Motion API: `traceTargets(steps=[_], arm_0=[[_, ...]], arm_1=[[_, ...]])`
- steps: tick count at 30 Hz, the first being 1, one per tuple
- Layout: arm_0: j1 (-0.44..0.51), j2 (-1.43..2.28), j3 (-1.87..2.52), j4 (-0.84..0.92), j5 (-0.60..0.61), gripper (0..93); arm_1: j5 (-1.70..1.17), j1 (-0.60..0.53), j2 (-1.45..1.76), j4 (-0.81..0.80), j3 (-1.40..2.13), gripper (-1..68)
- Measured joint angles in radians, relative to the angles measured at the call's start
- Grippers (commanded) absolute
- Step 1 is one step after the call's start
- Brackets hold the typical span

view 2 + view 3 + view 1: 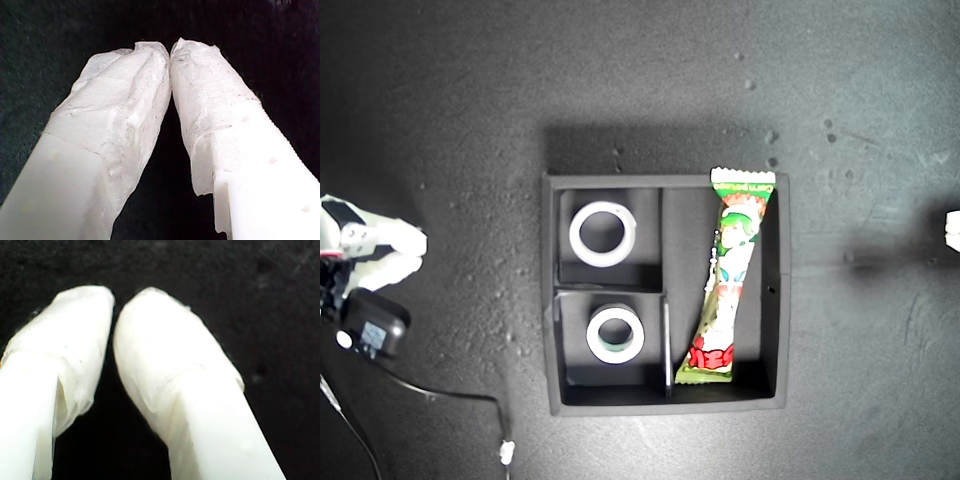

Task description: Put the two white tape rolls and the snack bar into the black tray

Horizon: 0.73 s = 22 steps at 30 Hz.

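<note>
A: Where are the items?

B: Inside the black tray (pixel 775 300): all-white tape roll (pixel 603 233), green-cored roll (pixel 615 333), snack bar (pixel 730 275) lengthwise in the long compartment.

A: The claws?

B: My first claw (pixel 170 50) and my second claw (pixel 114 302) are closed, empty, away from the tray.

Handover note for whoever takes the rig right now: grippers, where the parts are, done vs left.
My first gripper: shut, nothing in it, dark mat below.
My second gripper: shut, nothing in it.
Black tray: the all-white tape roll lies flat in the small compartment nearer the exterior view's top, the green-cored tape roll in the small one below it, and the snack bar in the long compartment, its top end resting on the tray's rim.
Done: all three placed. Left: nothing, perhaps seat the bar fully.
</note>
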Motion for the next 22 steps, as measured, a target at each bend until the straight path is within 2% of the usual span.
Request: traceTargets(steps=[4, 6, 8, 22], arm_0=[[0.002, 0.000, 0.000, 0.034, -0.023, 0.2], [0.002, 0.000, 0.000, 0.044, 0.012, 0.2], [0.002, 0.000, 0.000, 0.051, 0.083, 0.2], [0.002, 0.000, 0.000, 0.054, 0.086, 0.2]], arm_1=[[-0.187, -0.005, 0.012, 0.008, 0.000, -0.1], [-0.235, -0.006, 0.014, 0.005, 0.000, -0.1], [-0.253, -0.008, 0.014, 0.005, 0.000, -0.1], [-0.267, -0.015, 0.014, 0.006, 0.000, -0.1]])
